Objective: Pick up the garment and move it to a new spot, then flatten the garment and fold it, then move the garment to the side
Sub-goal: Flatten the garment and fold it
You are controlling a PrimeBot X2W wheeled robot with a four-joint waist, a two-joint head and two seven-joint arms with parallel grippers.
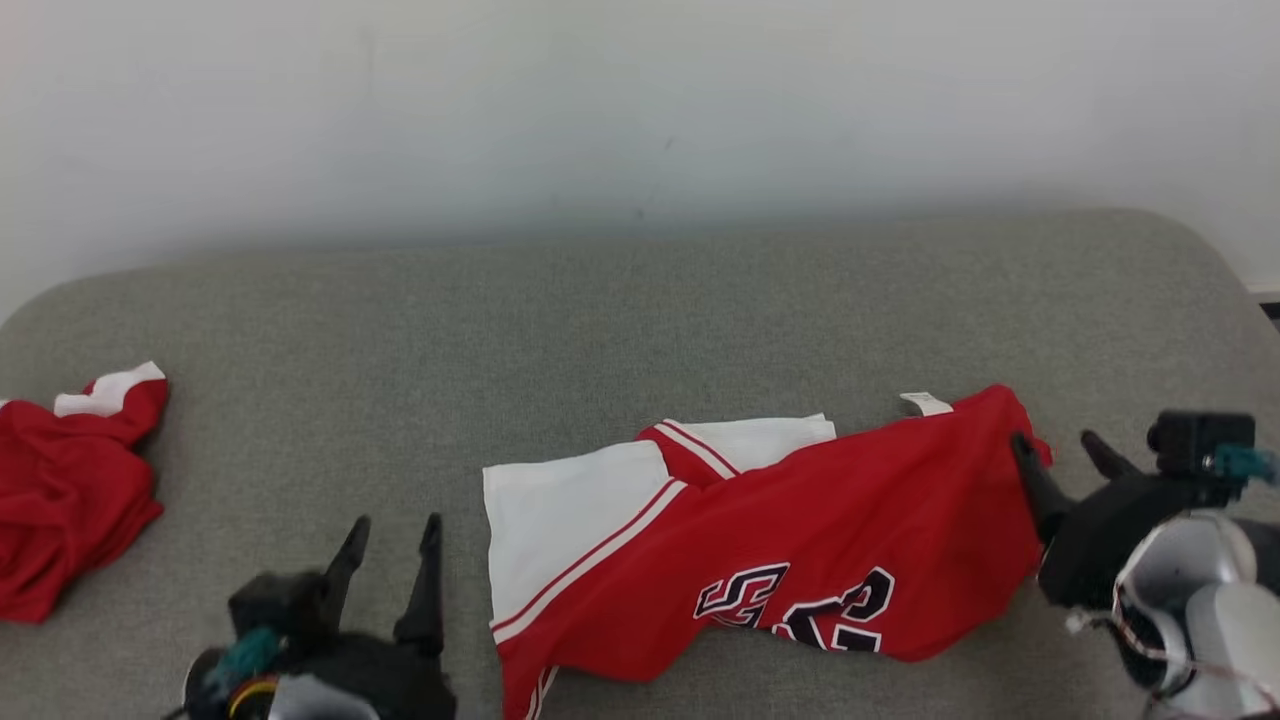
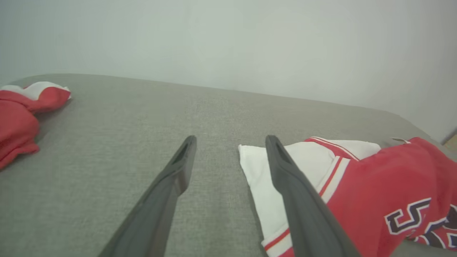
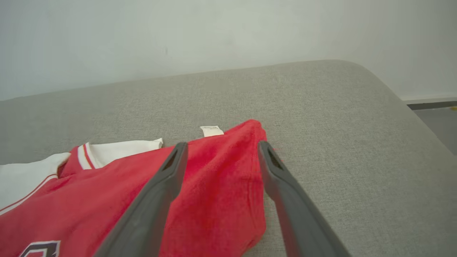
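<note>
Flattening looks next: garment (image 1: pixel 800 530) lies rumpled mid grey padded surface (image 1: pixel 600 330). Right tool (image 1: pixel 1055 440) gapes wide over its red end, left tool (image 1: pixel 396 522) wide, empty, beside white edge. Pinch both ends low, pull apart evenly.

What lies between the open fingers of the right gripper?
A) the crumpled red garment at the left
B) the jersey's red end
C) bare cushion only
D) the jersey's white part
B: in the right wrist view, the fingers of the right gripper stand apart on either side of the red end of the jersey, close to its white label.
</note>
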